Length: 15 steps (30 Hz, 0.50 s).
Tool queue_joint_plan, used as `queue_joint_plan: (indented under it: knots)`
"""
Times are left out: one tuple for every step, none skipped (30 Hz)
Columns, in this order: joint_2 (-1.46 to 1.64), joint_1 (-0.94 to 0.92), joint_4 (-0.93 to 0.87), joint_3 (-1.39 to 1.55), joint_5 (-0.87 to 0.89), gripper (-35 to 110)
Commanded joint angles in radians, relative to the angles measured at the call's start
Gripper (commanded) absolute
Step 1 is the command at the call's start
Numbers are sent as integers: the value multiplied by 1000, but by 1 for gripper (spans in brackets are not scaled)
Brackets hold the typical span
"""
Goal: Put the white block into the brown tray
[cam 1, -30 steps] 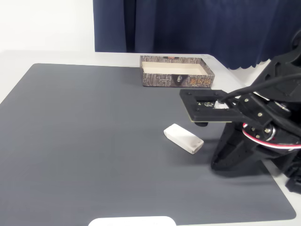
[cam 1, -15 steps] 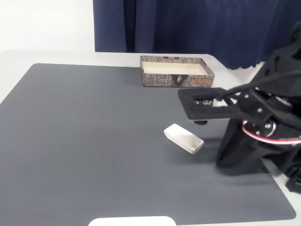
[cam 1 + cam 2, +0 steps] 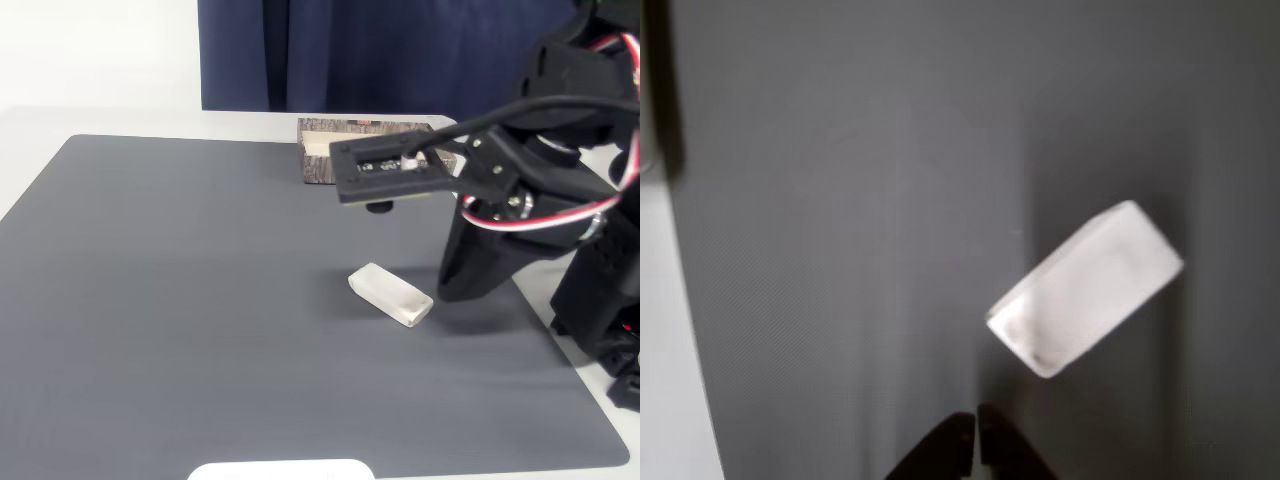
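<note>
One white block [image 3: 390,294] lies flat on the dark grey mat [image 3: 200,300], a little right of the middle in the fixed view, set at a slant with its long side running from upper left to lower right. Nothing touches it. In the wrist view the block [image 3: 1085,288] sits on the mat right of centre, tilted, with its shadow falling beside it.

At the bottom edge of the wrist view the gripper [image 3: 975,447] shows as two dark tips pressed close together with only a thin slit between them, and they have hold of nothing. The block lies just above and to the right of those tips, apart from them.

In the fixed view the black arm [image 3: 520,170] reaches in from the right, its gripper just a little above the mat, and its flat black camera plate [image 3: 395,168] hangs in front of the tray [image 3: 320,155]. The tray stands at the far edge of the mat, beyond the block and well apart from it, partly hidden by the plate. A dark blue curtain [image 3: 400,50] hangs behind the table
</note>
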<state>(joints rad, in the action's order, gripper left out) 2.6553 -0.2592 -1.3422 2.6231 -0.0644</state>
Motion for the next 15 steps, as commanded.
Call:
queue_joint_plan:
  knots:
    - [-20, -54, 23, -48, -29, 0]
    - [-23, -72, 37, -48, -49, 0]
    - [-26, -91, 49, -46, -67, 0]
    - [-32, -110, 60, -44, -80, 0]
    - [-44, -126, 69, -41, -89, 0]
    - [-60, -138, 81, -38, -94, 0]
    - [-78, -147, 89, -38, -94, 0]
    - [-97, -153, 95, -38, -94, 0]
    - [-112, -156, 103, -40, -95, 0]
    - [-124, -158, 109, -41, -95, 0]
    - [-135, -161, 110, -43, -89, 0]
    - [-143, -164, 112, -46, -89, 0]
    - [-150, -170, 117, -49, -89, 0]
    - [-160, -178, 121, -55, -94, 0]
    - [-169, -186, 126, -63, -94, 0]
